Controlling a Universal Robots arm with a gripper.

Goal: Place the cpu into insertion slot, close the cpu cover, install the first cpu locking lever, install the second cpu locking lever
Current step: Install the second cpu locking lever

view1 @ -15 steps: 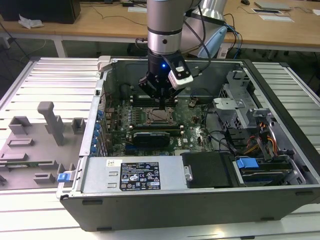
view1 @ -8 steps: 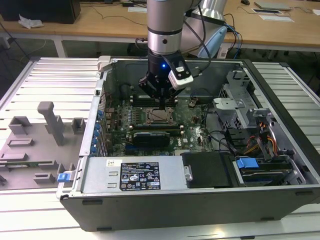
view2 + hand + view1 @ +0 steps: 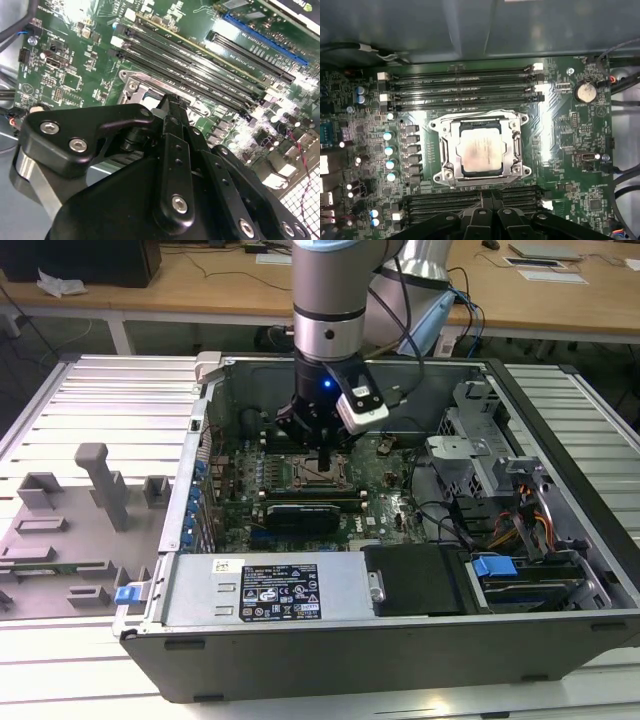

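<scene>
1. Directly beneath the wrist, the pincer (image 3: pixel 487 207) hangs over the motherboard with its black fingers drawn together into a single narrow tip; it is clenched on nothing, a shape that looks suited to pressing or hooking rather than carrying. In the second wrist view its matte black linkages and bright screw heads stand just above the socket's edge.

2. Just beyond the fingertips in the first wrist view lies the cpu (image 3: pixel 480 154), a flat square with a pale, dull metal face, seated in the insertion slot (image 3: pixel 479 149).

3. Around the chip sits the cpu cover (image 3: pixel 516 146), a thin silvery frame whose window lets the chip's face show through; it appears to lie flat, so I judge the chip placed and the cover down. Whether either locking lever is latched I cannot tell.

4. Past the socket run long black memory slots (image 3: pixel 460 87) across the glossy green circuit board (image 3: pixel 565 130).

5. Farther out, in the exterior view, the open computer case (image 3: pixel 330 640) of grey sheet metal rests on a ribbed aluminium bench (image 3: pixel 110 400), with the arm (image 3: pixel 335 300) reaching straight down into it.
</scene>
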